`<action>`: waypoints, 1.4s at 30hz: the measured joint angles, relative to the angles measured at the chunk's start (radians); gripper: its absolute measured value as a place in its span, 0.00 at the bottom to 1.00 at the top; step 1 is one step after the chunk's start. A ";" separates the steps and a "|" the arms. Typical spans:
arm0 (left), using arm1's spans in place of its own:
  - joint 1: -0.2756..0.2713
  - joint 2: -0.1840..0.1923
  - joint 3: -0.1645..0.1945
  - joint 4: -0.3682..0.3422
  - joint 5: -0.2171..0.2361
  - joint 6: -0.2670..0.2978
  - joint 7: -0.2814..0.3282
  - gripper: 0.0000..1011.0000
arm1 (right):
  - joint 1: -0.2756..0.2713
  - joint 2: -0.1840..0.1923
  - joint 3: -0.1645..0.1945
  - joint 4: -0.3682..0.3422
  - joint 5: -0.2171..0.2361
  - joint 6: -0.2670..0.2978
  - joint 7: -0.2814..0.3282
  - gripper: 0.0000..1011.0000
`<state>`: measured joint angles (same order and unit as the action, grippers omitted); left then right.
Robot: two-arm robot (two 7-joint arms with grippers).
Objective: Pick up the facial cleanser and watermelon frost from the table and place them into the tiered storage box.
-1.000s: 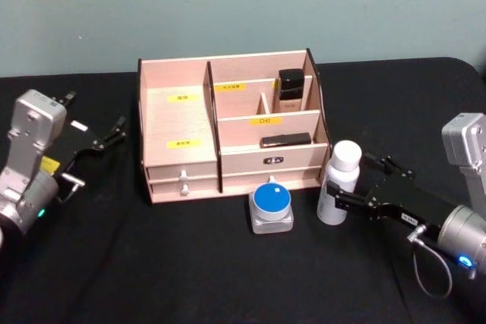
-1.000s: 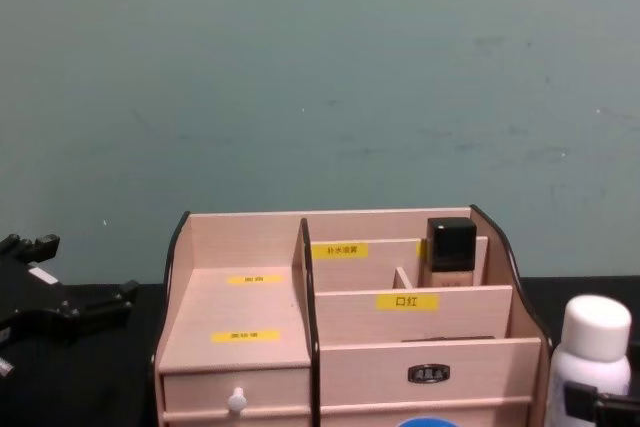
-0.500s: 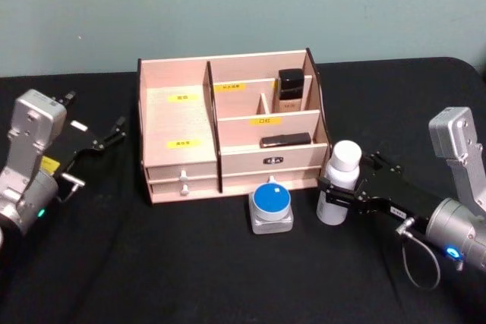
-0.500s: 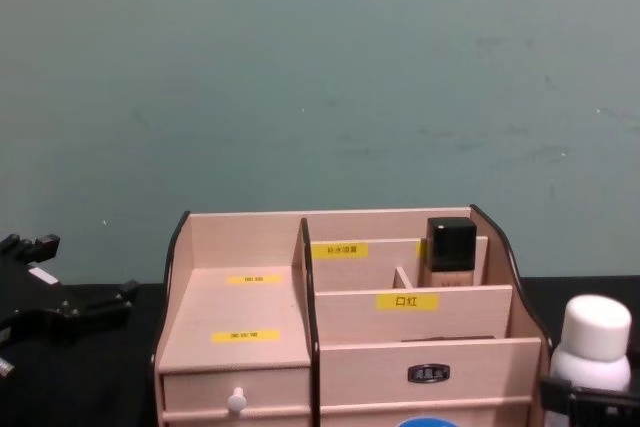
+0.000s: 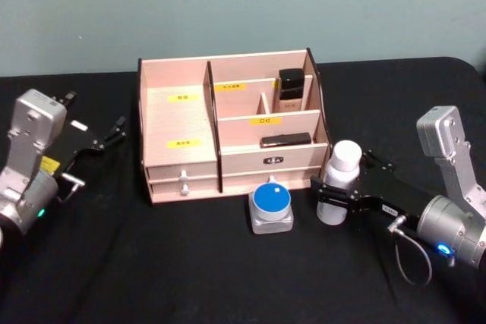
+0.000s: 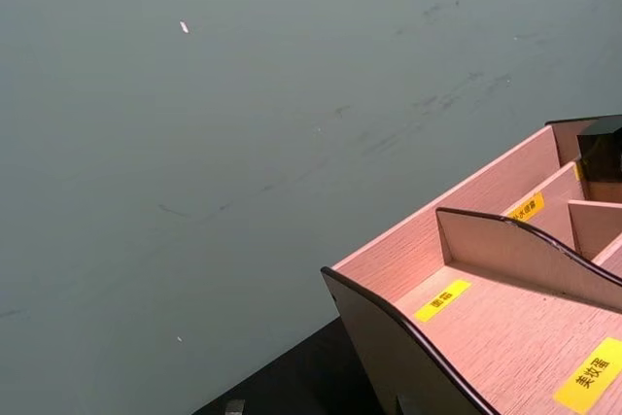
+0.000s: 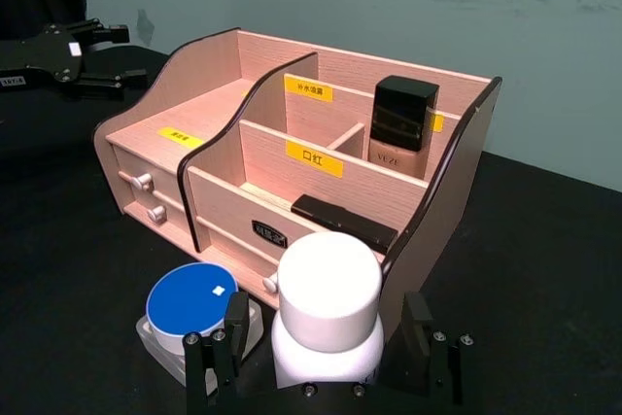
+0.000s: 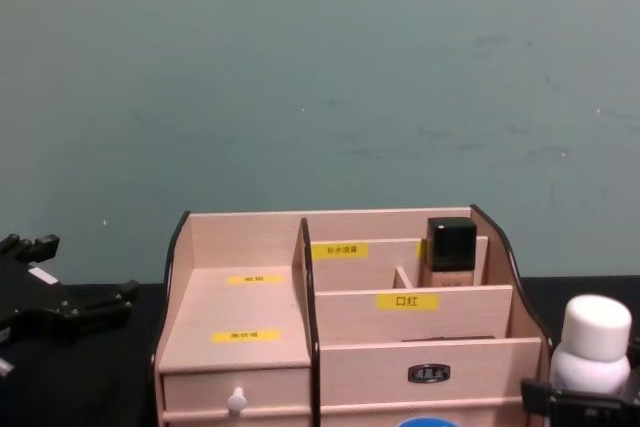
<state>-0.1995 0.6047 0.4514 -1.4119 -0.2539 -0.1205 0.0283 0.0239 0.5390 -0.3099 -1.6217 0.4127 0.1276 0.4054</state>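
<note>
We see silver-grey boxy housings on both arms and black fingers on both grippers. The left gripper (image 5: 97,111) bears white and yellow stickers near a green light. The right gripper (image 5: 332,196) shows small round screws, a blue light and a looped grey cable (image 5: 414,272).

Tiered storage box (image 5: 228,134) stood on tabletop (image 5: 190,263). Watermelon frost (image 5: 271,204) before it, facial cleanser (image 5: 343,165) front-right between right pincer's (image 7: 326,318) fingers, left pincer (image 5: 97,109) leftward.

The chest view's bottom edge cuts off the blue-lidded jar (image 8: 428,422); jaws of the right gripper (image 8: 586,402) hide the base of the white-capped bottle (image 8: 597,339).
</note>
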 joint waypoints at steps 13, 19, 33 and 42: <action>0.000 0.000 0.000 0.000 0.000 0.000 0.000 1.00 | -0.002 0.000 0.002 0.000 0.003 0.000 0.000 0.95; 0.000 0.000 0.000 0.000 0.000 0.000 0.000 1.00 | -0.002 0.000 0.002 0.000 0.004 0.000 0.000 0.82; 0.000 0.000 0.000 0.000 0.000 0.000 0.000 1.00 | -0.003 0.000 0.003 -0.001 0.005 0.000 -0.001 0.59; 0.000 0.000 0.000 0.000 0.000 0.000 0.000 1.00 | -0.003 0.000 0.003 -0.001 0.006 0.000 0.000 0.59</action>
<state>-0.1995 0.6047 0.4514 -1.4120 -0.2539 -0.1205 0.0283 0.0209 0.5390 -0.3070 -1.6231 0.4187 0.1281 0.4050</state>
